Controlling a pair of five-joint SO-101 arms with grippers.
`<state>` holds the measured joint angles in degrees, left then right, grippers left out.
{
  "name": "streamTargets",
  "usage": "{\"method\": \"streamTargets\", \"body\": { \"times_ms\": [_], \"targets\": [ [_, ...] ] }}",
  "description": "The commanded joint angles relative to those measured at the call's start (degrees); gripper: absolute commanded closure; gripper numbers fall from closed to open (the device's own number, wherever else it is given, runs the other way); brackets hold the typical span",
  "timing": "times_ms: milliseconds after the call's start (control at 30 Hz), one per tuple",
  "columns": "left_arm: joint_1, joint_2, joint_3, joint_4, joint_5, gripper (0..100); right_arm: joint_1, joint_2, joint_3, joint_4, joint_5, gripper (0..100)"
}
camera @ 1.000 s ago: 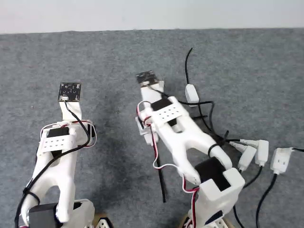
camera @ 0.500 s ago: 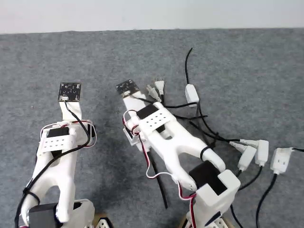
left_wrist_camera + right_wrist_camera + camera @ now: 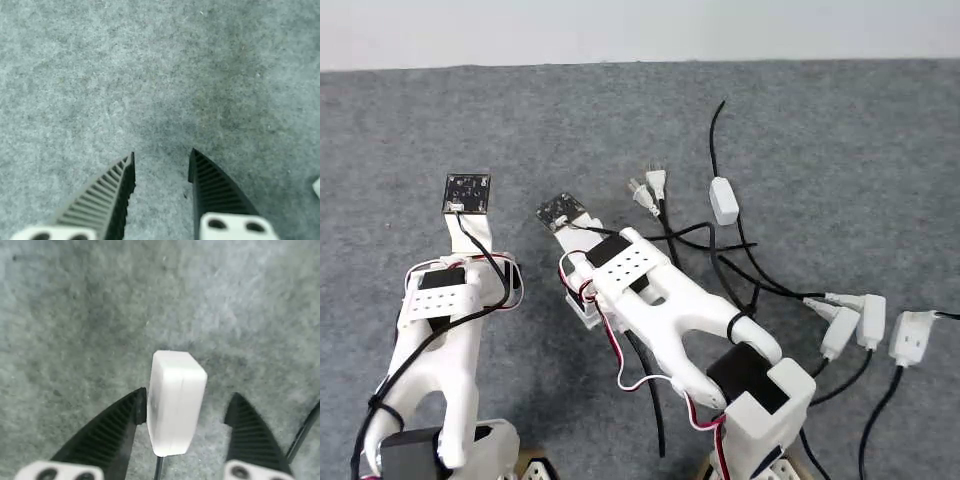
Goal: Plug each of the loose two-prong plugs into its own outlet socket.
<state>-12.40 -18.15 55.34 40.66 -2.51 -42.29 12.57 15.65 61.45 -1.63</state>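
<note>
Two loose two-prong plugs (image 3: 640, 190) (image 3: 657, 181) lie side by side on the grey carpet, black cords trailing toward me. A white outlet socket (image 3: 723, 200) lies to their right. Three more white sockets (image 3: 840, 328) (image 3: 871, 320) (image 3: 910, 336) sit at the right edge. My right gripper (image 3: 189, 392) is open around a white socket block (image 3: 175, 400); the block touches one finger, with a gap to the other. A black cord leaves its near end. My left gripper (image 3: 162, 152) is open over bare carpet.
Tangled black cords (image 3: 740, 265) run between the plugs and the right-hand sockets, one passing under the right arm (image 3: 650, 300). The left arm (image 3: 445, 320) stands at the left. A pale wall edge (image 3: 640, 35) bounds the carpet at the back.
The right arm has swung left across the carpet, uncovering the two loose plugs, and the black cord beneath it has shifted left too. The left arm has not moved.
</note>
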Motion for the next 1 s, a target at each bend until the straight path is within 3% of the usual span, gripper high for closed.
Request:
{"method": "streamTargets", "body": {
  "times_ms": [0, 133, 367, 567, 833, 967],
  "targets": [
    [-0.53, -0.18, -0.22, -1.05, -0.53, 83, -0.13, -2.24, -1.23, 0.13, 0.79, 95.4],
    [-0.53, -0.18, -0.22, -1.14, -0.53, 83, 2.15, -2.59, -1.32, 0.04, 0.79, 98.9],
    [-0.53, -0.18, -0.22, -1.14, -0.53, 83, 12.88, -12.00, -1.41, 2.95, 0.88, 98.9],
    [-0.53, -0.18, -0.22, -1.14, -0.53, 83, 16.92, -9.19, 1.49, -3.56, 2.46, 98.1],
    [-0.53, -0.18, -0.22, -1.14, -0.53, 83, 16.84, 0.92, -4.66, -1.98, 2.55, 77.2],
    [-0.53, -0.18, -0.22, -1.14, -1.14, 83, 16.57, 3.74, -10.55, 2.77, 2.46, 76.0]
  ]
}}
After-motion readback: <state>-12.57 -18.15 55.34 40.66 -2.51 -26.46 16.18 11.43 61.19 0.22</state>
